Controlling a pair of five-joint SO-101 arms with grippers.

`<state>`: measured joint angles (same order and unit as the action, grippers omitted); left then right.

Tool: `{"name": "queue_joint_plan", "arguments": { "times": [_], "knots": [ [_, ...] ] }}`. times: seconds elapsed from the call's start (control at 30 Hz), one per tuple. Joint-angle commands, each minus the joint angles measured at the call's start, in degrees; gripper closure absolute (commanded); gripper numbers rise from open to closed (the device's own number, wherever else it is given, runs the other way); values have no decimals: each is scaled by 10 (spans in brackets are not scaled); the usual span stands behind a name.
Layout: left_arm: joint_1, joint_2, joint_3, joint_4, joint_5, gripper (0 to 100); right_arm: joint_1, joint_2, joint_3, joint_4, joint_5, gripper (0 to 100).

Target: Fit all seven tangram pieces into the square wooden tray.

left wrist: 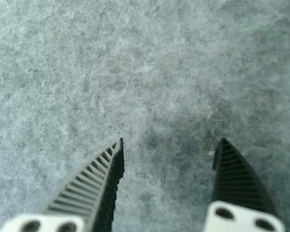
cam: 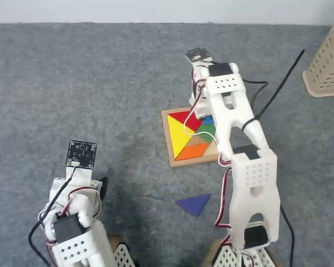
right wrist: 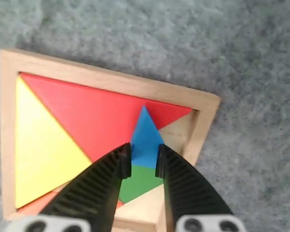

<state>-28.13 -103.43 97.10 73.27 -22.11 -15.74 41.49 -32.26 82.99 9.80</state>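
Observation:
The square wooden tray point(cam: 168, 136) lies mid-table with a yellow triangle point(cam: 180, 139), a red triangle point(cam: 187, 119), an orange piece point(cam: 192, 151) and a green piece point(right wrist: 137, 183) in it. My right gripper point(right wrist: 142, 154) hangs over the tray's far right corner, shut on the small blue triangle point(right wrist: 145, 137). The blue triangle's tip overlaps the red triangle's point(right wrist: 96, 116) edge. Bare wood point(right wrist: 179, 133) shows beside the blue piece. A purple triangle point(cam: 195, 203) lies on the carpet in front of the tray. My left gripper point(left wrist: 169, 145) is open over bare carpet at the near left.
A beige perforated basket point(cam: 327, 61) stands at the far right edge. Grey carpet point(cam: 72, 83) covers the whole table. The right arm point(cam: 234, 117) stretches over the tray's right side, trailing cables point(cam: 278, 89).

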Motion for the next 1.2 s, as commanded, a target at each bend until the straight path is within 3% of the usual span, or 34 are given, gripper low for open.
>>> {"name": "queue_joint_plan", "arguments": {
  "times": [0.0,1.17],
  "knots": [
    [-3,-9,-5,3,-6,720,23,-4,-30,-9,5,907],
    [-3,-9,-5,3,-6,720,22,-40,-31,-24,-27,909]
  ]
}}
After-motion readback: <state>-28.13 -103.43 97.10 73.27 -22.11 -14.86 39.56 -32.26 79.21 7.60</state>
